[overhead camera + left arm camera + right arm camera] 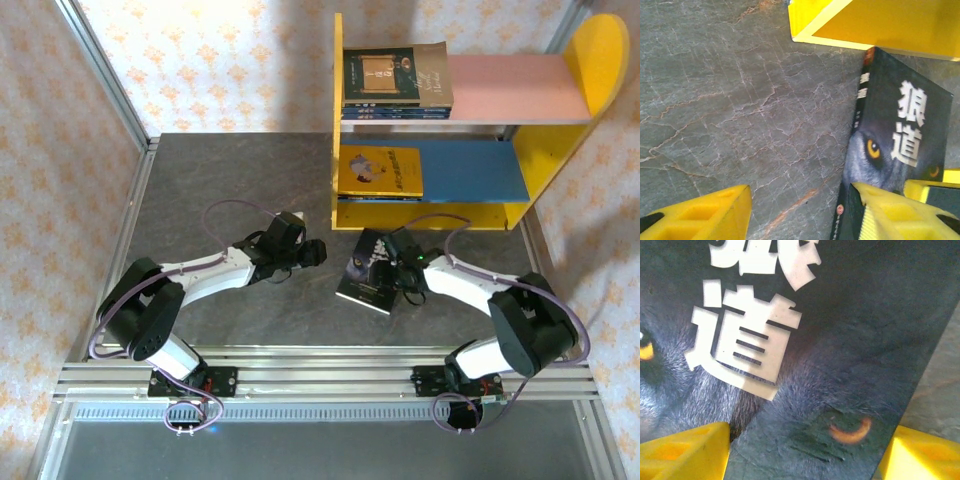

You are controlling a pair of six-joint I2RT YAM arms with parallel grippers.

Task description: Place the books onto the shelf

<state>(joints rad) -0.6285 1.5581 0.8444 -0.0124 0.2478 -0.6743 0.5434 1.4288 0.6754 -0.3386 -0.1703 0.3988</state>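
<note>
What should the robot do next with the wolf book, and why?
Probably squeeze the right gripper shut on the wolf book. Its fingers stand apart with the book's cover between them, and the book lies on the table in front of the shelf, while other books already rest on the pink board and blue board.

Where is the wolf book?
In the top view the wolf book lies on the table, right of centre, in front of the shelf, beside the right arm.

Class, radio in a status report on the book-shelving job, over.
Left tool open, hovering beside wolf book. Right tool open, straddling its edge on table. Nothing between book and shelf.
</note>
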